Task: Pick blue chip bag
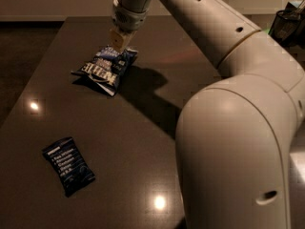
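The blue chip bag is crinkled dark-blue foil with white lettering and lies on the dark table at the far left. My gripper reaches down from the arm above and is closed on the bag's lighter far end. That end looks tilted up, while the near end rests on the table. The fingers hide part of the bag's top edge.
A smaller flat dark-blue bar wrapper lies near the table's front left. A dark mesh holder with something green stands at the far right. My large white arm fills the right side. The table's left edge runs diagonally.
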You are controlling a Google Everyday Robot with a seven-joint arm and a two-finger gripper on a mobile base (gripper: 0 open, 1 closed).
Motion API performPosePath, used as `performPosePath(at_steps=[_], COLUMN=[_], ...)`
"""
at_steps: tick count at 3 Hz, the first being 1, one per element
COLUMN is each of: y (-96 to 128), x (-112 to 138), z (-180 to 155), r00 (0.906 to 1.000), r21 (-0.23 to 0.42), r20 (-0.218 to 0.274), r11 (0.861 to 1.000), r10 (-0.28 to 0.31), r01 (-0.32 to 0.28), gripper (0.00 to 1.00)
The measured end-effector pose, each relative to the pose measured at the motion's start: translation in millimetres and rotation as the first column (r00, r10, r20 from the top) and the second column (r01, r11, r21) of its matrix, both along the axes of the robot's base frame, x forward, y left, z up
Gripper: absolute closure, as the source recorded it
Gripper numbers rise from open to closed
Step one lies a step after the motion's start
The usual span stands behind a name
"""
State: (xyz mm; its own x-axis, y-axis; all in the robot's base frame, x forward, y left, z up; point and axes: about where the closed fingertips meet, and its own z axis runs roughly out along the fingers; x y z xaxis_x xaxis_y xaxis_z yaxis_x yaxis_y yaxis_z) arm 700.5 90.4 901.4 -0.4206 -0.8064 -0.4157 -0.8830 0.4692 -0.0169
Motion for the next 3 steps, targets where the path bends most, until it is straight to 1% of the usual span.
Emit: performPosePath(at_steps=[1, 2, 3], y=[-0.2, -0.7, 1.4], x=[-8.0, -10.3, -9.5], z=[18.7, 24.9, 22.4], r00=[0.9991, 0.9976, 0.9976], r21=[0.018, 0.022, 0.023], r20=[0.028, 0.048, 0.046], r11=[0.999, 0.998, 0.998], r10=[0.032, 0.049, 0.051], r01=[-0.033, -0.05, -0.052], gripper=[1.0, 0.82, 0.59])
